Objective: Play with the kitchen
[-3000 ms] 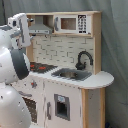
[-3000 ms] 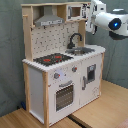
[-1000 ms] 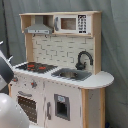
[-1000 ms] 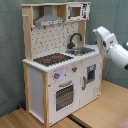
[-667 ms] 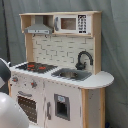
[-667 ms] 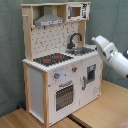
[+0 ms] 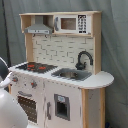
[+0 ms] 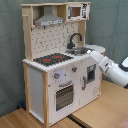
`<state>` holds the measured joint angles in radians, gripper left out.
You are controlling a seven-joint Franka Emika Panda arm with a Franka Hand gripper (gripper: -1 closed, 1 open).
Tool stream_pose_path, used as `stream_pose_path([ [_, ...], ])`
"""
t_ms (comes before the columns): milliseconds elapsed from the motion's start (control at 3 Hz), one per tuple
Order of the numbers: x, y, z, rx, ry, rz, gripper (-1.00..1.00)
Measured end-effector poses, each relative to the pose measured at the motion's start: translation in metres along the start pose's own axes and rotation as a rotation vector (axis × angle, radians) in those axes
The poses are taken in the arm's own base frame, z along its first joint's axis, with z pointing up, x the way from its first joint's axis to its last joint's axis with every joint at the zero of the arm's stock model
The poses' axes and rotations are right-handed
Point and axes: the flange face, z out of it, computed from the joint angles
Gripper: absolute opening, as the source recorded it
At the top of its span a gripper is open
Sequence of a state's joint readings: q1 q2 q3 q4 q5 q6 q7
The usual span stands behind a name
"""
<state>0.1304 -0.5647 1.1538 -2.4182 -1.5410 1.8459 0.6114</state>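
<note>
The kitchen is a white and pale-wood toy unit with a black-red hob, a steel sink, a black tap, an oven door, knobs, a tile-patterned back, a hood and a microwave shelf. In the second exterior view my white arm comes in from the right. Its gripper end sits at counter height, overlapping the counter's rounded end. In the first exterior view only white arm parts show at the lower left edge.
The kitchen stands on a wooden table with a seam running across it. A grey-green curtain hangs behind. A small door with a dark panel is set below the sink.
The arm has come down from beside the microwave shelf to counter height in the second exterior view. In the first exterior view it has sunk toward the lower left corner.
</note>
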Motion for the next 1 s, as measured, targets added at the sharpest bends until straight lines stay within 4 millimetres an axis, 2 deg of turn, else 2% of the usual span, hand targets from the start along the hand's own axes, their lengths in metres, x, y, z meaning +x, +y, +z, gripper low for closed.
stream_pose_path([
  [1000,0.01,-0.06,0.019,0.082,0.073,-0.305,1.0],
])
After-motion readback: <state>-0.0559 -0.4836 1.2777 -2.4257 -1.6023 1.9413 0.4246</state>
